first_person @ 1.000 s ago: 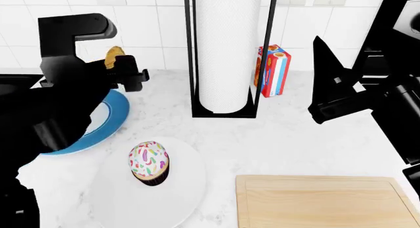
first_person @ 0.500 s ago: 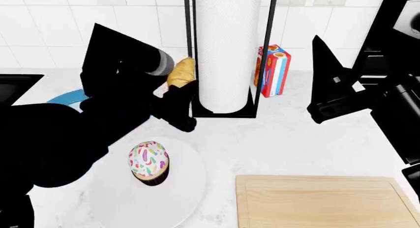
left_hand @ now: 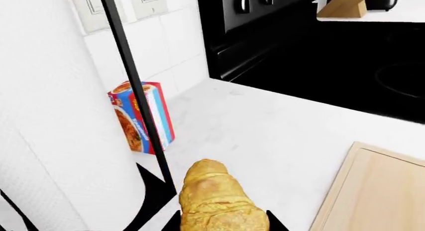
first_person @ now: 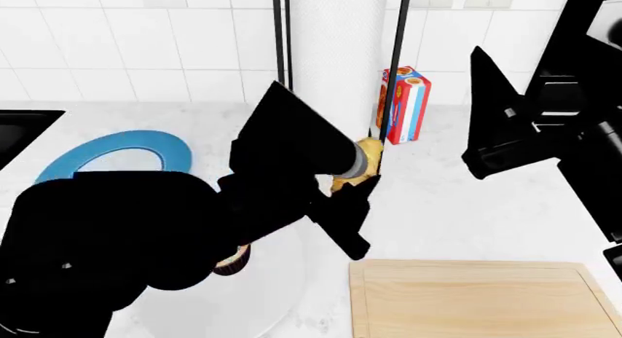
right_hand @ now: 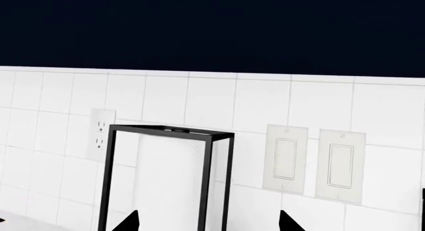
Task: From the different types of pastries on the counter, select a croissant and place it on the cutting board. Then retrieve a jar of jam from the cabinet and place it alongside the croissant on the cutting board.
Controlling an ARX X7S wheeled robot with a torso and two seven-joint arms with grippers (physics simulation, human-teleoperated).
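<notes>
The golden-brown croissant (left_hand: 216,196) sits between the fingers of my left gripper (left_hand: 226,224), which is shut on it. In the head view the croissant (first_person: 368,154) hangs above the counter (first_person: 438,214) in front of the paper towel holder, just beyond the far left corner of the cutting board (first_person: 476,298). My left gripper (first_person: 355,176) and its arm hide most of the cupcake; only a bit of dark wrapper (first_person: 236,261) shows. My right gripper (first_person: 473,108) hovers at the right, open and empty (right_hand: 209,223). The jar of jam is out of view.
A black-framed paper towel holder (first_person: 336,61) stands at the back, with a red-and-blue striped carton (first_person: 404,105) beside it. A blue plate (first_person: 116,152) lies at the left and a white plate (first_person: 247,309) under my left arm. A black stove (left_hand: 319,57) adjoins the counter.
My left arm has swung right with the croissant, from above the blue plate past the paper towel holder toward the board, now covering the cupcake. The right gripper has barely shifted.
</notes>
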